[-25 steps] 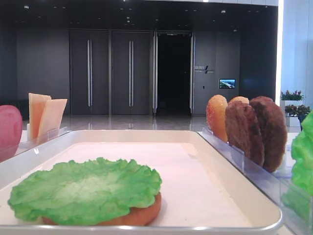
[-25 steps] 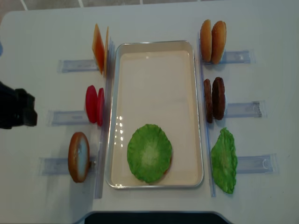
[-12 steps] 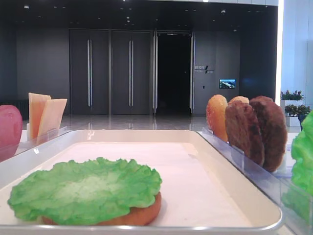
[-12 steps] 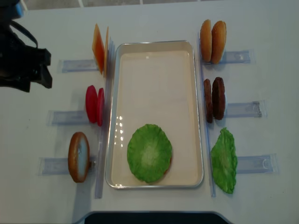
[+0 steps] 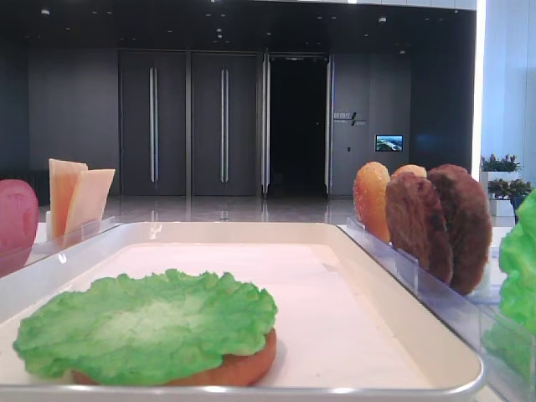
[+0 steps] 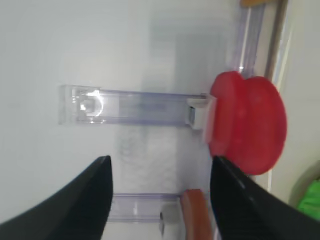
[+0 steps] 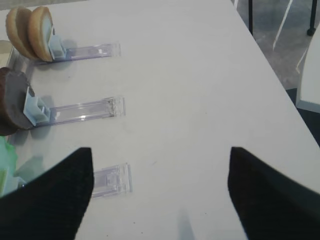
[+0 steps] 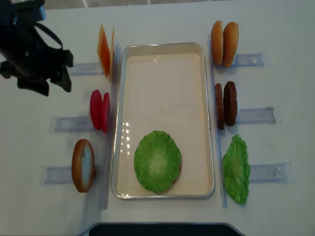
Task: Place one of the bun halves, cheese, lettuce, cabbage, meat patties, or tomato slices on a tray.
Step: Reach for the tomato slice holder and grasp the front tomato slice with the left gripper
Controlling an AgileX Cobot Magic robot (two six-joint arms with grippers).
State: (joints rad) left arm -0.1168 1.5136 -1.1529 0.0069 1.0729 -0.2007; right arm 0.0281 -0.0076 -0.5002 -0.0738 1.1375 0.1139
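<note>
The left arm reaches in from the upper left of the overhead view, its black wrist bent over the desk (image 8: 162,19), and the left gripper (image 8: 43,87) points down with its two fingers (image 6: 70,205) spread wide and nothing between them. The right gripper (image 7: 160,195) shows only in its own wrist view, where both dark fingers (image 7: 47,200) stand far apart and hold nothing.

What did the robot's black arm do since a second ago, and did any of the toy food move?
The left end effector swung in from the table's left edge, up and rightward toward the flat red tomato slices, open and holding nothing. The ruffled green lettuce on the white metal-rimmed tray stayed put, as did everything else.
</note>
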